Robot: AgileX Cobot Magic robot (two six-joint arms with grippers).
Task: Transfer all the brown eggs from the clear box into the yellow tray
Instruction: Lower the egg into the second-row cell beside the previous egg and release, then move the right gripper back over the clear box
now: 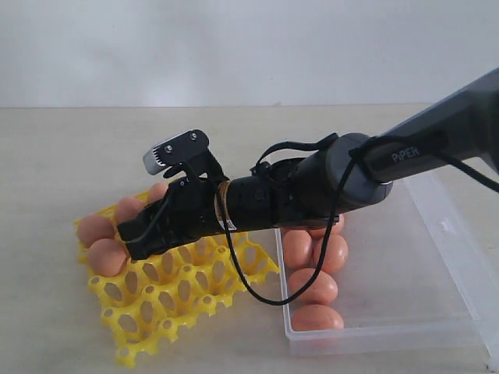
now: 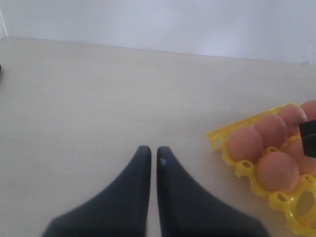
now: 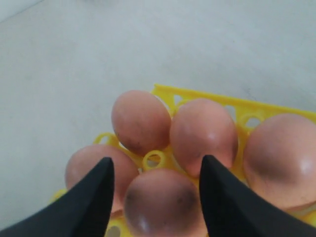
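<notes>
The yellow tray lies on the table at the left, with several brown eggs in its far-left cells. My right gripper reaches across over those cells. In the right wrist view it stands half open, its fingers on either side of one brown egg that sits in a cell, touching the egg. More brown eggs lie in the clear box at the right, along its left wall. My left gripper is shut on nothing, over bare table beside the tray's corner.
The right arm and its looping black cable hang over the gap between tray and box. The clear box's right wall stands at the far right. A pale wall stands behind the table.
</notes>
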